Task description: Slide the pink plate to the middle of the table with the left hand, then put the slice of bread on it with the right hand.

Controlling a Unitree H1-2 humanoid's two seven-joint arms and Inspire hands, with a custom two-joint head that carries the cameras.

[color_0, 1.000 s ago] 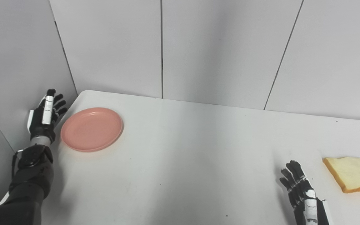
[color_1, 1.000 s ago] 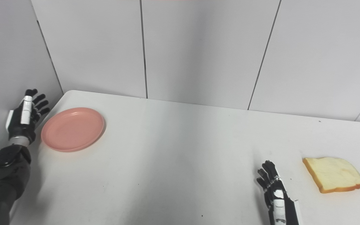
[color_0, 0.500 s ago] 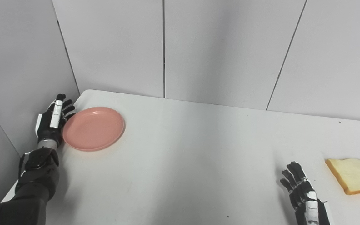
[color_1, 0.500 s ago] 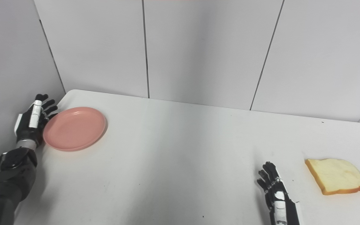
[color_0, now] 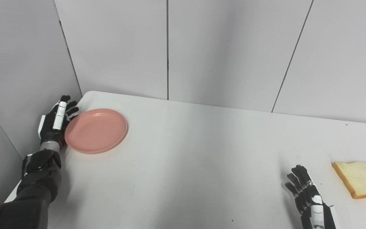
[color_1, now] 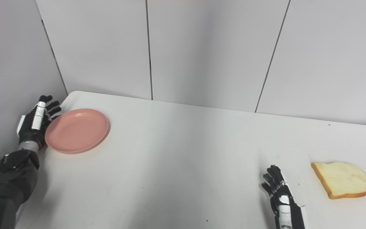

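The pink plate [color_0: 96,130] lies flat near the far left corner of the white table [color_0: 195,165]. My left hand [color_0: 56,122] is open, fingers spread, right against the plate's left rim. The slice of bread [color_1: 343,179] lies flat near the table's right edge. My right hand [color_1: 280,198] is open and empty, held above the table at the bottom edge of the picture, a short way left of the bread.
Grey wall panels [color_0: 221,51] stand behind the table and along its left side [color_0: 17,70], close to my left hand. The table's left edge runs just beside my left forearm [color_0: 38,178].
My left hand has moved right to the plate's left rim. The camera has shifted a little left. The plate, bread and right hand have not visibly moved.
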